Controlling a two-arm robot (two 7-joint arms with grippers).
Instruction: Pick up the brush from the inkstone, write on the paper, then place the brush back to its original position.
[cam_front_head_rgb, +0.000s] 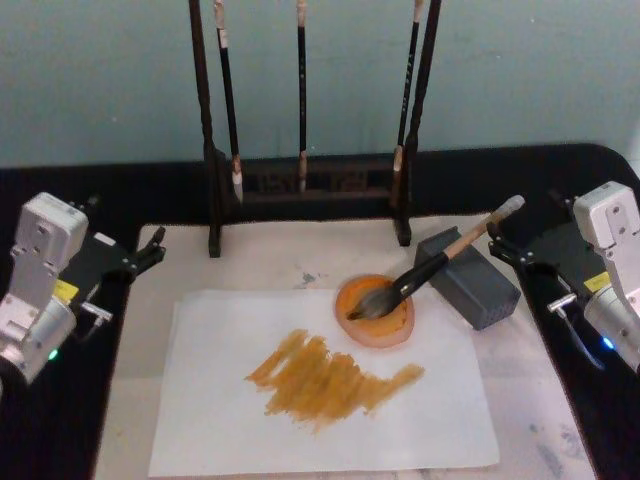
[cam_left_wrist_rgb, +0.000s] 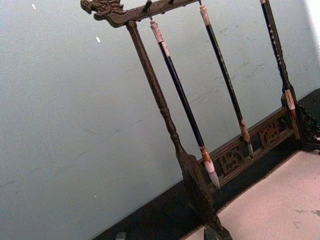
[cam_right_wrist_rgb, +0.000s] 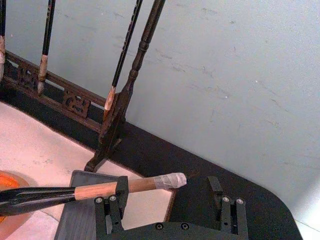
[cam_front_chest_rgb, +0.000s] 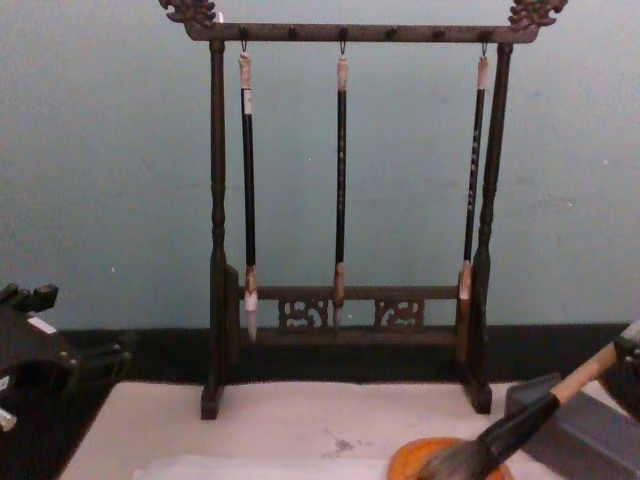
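Note:
The brush (cam_front_head_rgb: 440, 262) lies slanted, its bushy head in a round orange dish (cam_front_head_rgb: 390, 328) and its handle across the grey inkstone block (cam_front_head_rgb: 482, 290). It also shows in the right wrist view, the brush (cam_right_wrist_rgb: 100, 190) ending in a taped tip. My right gripper (cam_front_head_rgb: 523, 220) is open at that tip, its fingers (cam_right_wrist_rgb: 112, 207) wide apart and not gripping the handle. The paper (cam_front_head_rgb: 300, 430) lies flat in front, carrying broad orange-brown strokes (cam_front_head_rgb: 325, 378). My left gripper (cam_front_head_rgb: 153, 250) is open at the mat's far left corner, holding nothing.
A dark wooden rack (cam_front_head_rgb: 300, 185) with three thin black-handled brushes (cam_front_chest_rgb: 340, 170) stands across the back. Paper, dish and block sit on a cream mat (cam_front_head_rgb: 130, 400) over a black table. A pale blue wall rises close behind the rack.

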